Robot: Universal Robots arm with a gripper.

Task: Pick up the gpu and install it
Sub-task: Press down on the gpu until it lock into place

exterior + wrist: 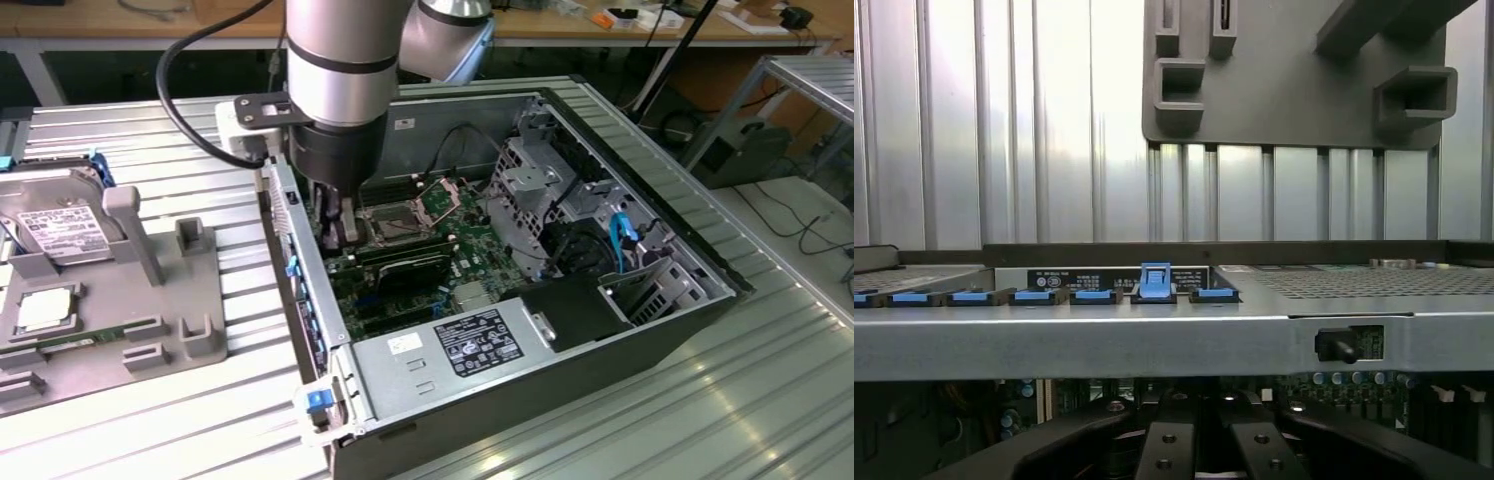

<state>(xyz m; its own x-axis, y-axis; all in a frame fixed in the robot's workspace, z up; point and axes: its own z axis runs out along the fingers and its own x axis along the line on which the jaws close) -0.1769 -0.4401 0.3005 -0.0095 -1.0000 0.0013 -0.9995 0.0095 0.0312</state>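
claw (338, 222) clenched, working inside the computer case (694, 300) beside the CPU socket (400, 222) | gpu (407, 268) lying in its slot just below the socket | judgement: pressing down squarely, evenly, avoiding tilt

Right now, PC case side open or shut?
Open. The case lies on its side with the panel off, so the motherboard is exposed and the claw reaches inside.
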